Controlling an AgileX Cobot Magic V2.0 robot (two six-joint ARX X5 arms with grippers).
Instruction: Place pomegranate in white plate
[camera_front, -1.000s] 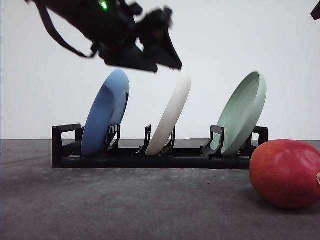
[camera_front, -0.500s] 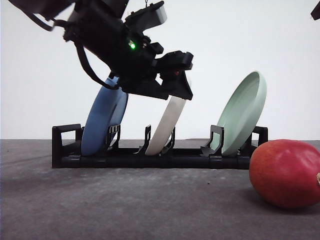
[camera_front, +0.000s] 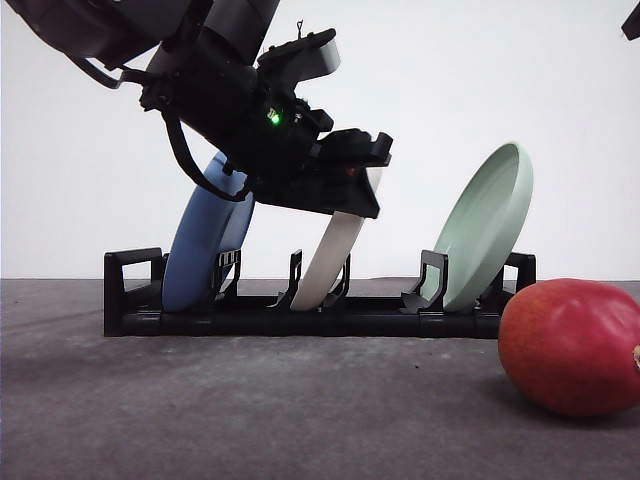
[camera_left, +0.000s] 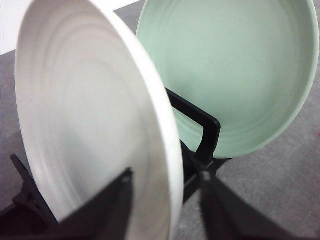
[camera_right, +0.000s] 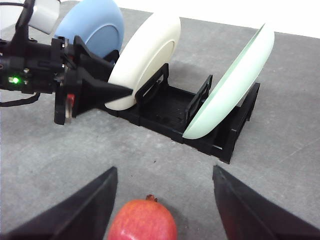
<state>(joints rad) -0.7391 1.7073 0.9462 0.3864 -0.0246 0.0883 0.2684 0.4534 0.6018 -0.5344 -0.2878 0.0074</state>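
The white plate (camera_front: 336, 252) stood on edge in the middle slot of the rack (camera_front: 320, 312), leaning, with a blue plate (camera_front: 205, 235) in the slot on one side and a green plate (camera_front: 487, 228) on the other. The pomegranate (camera_front: 572, 346) lay on the table in front of the rack's green-plate end, well apart from the white plate.

The left gripper (camera_left: 167, 207) had its fingers apart, straddling the white plate's rim, one finger on each face; whether the pads touched yet could not be told. The step in hand looked like drawing this plate out of the rack. To do it well, the fingers should seat deeper over the rim before closing, grip squarely, then lift along the plate's own lean so that it clears the slot posts without rocking the neighbours.

The right gripper (camera_right: 162, 207) hung open well above the pomegranate, nub toward the rack.
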